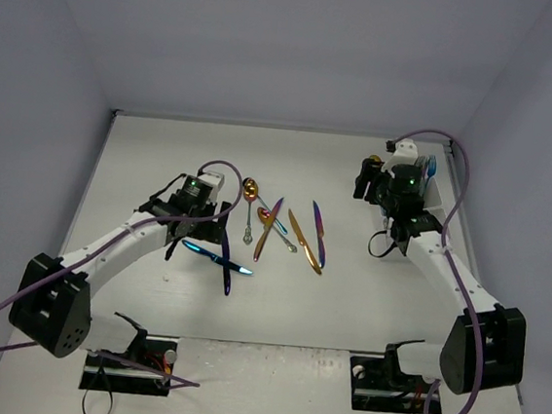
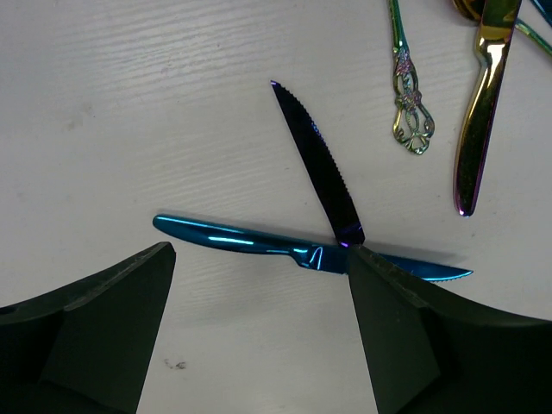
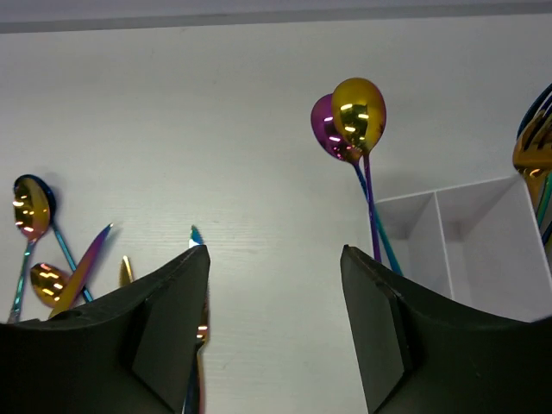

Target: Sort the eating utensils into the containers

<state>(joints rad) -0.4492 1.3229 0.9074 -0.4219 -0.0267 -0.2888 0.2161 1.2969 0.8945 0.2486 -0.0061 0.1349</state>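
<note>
**Left wrist.** The left tool (image 2: pixel 259 254) hangs just above the worktop (image 2: pixel 129 103), jaws wide apart and gripping nothing. The blue knife (image 2: pixel 250 239) lies flat between its fingers. The handle points toward the left finger and the serrated tip runs under the right one. A purple knife (image 2: pixel 317 159) crosses it right beside the right finger; I cannot tell which lies on top. An ornate handle (image 2: pixel 412 112) and a gold knife (image 2: pixel 479 112) lie apart from this pair.

The step in hand looks to be lifting the blue knife. It runs from finger to finger, so closing now would press along its length. Better to turn the wrist a quarter turn so the fingers close across the handle. Grip at the handle end, away from the crossing, so the purple knife is not dragged along. The knife is thin and flat, so the fingertips should come almost to the worktop before closing. Then lift straight up.

**Right wrist.** The right tool (image 3: pixel 274 254) is open too, with nothing between its fingers. It sits just left of the white caddy (image 3: pixel 483 216). A gold spoon (image 3: pixel 359 112) and a purple spoon (image 3: pixel 328 129) stand there, bowls up.

**Top.** The caddy stands near the far right corner of the worktop. Loose cutlery (image 1: pixel 302 239) lies in the middle. The crossed knives lie left of it, nearer the near edge, under the left tool.
</note>
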